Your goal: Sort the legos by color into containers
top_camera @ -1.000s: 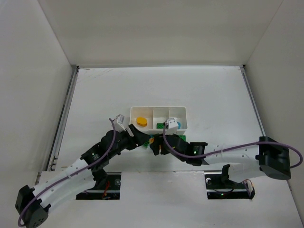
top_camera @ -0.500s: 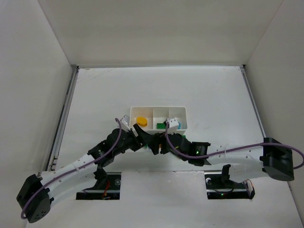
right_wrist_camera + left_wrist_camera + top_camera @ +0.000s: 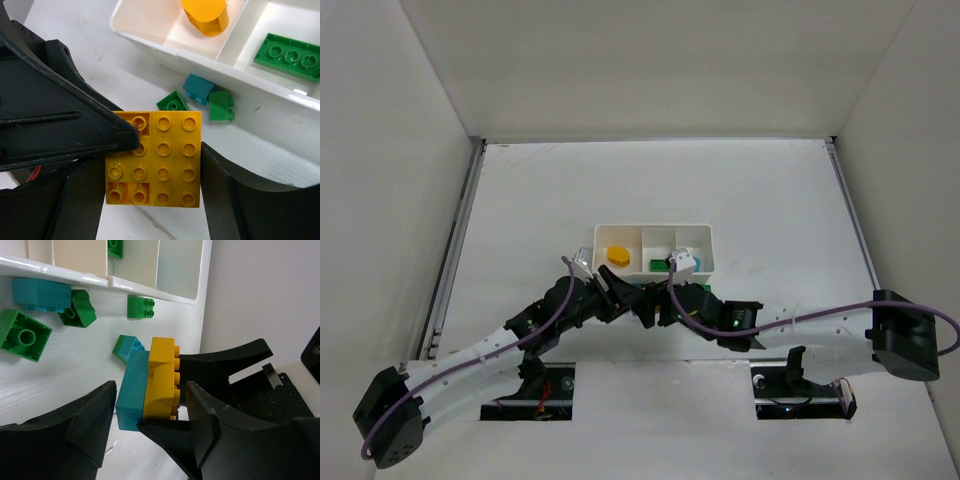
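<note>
My right gripper (image 3: 152,170) is shut on a stack of legos, two yellow bricks (image 3: 175,160) side by side on a cyan brick (image 3: 131,390), held above the table just in front of the white tray (image 3: 603,240). My left gripper (image 3: 152,390) is open, with one finger beside the cyan underside and the other over the yellow studs, leaving narrow gaps. In the top view both grippers (image 3: 638,297) meet at the tray's near wall. The tray's left compartment holds a yellow piece (image 3: 205,15), the middle a green plate (image 3: 287,56), and the right a cyan piece (image 3: 696,262).
Loose legos lie on the table against the tray's near wall (image 3: 150,287): a cyan brick (image 3: 42,294), green bricks (image 3: 77,310) (image 3: 24,335) (image 3: 140,306) and a green-and-cyan pair (image 3: 127,347). White walls enclose the table on three sides.
My left arm has moved to the right, bringing its gripper up to the stack held by my right gripper. The right arm has barely moved.
</note>
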`<state>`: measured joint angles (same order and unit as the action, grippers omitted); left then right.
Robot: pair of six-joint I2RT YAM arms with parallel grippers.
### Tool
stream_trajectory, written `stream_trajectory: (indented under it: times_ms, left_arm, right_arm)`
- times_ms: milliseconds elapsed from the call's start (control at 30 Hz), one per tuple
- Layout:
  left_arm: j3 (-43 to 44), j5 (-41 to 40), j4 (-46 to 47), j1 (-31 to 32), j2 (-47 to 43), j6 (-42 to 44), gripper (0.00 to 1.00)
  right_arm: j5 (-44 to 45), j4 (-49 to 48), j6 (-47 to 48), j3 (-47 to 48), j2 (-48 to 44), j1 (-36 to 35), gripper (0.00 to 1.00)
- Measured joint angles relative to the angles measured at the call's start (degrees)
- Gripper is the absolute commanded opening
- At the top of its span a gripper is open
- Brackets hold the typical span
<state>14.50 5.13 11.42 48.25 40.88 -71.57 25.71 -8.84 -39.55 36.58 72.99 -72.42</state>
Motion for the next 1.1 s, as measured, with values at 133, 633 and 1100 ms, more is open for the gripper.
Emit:
stream_trajectory:
  times_ms: [133,633,1100]
  left_arm:
    - [0.0,-1.3,0.3,1.4,0.8,-1.0,0.56]
    - [0.0,-3.6,0.8,3.1,1.5,-3.2,0.58]
    - [0.0,-4.9,1.2,3.2,1.9,-4.6,0.29]
  right_arm:
    - [-0.1,-1.6,0.8,-1.2,0.0,0.0,0.61]
    - [0.6,-7.2,3.0,-3.6,0.3,-0.2,0.61]
    - [5.6,-9.6,5.4,-3.8,0.7,-1.9,0.71]
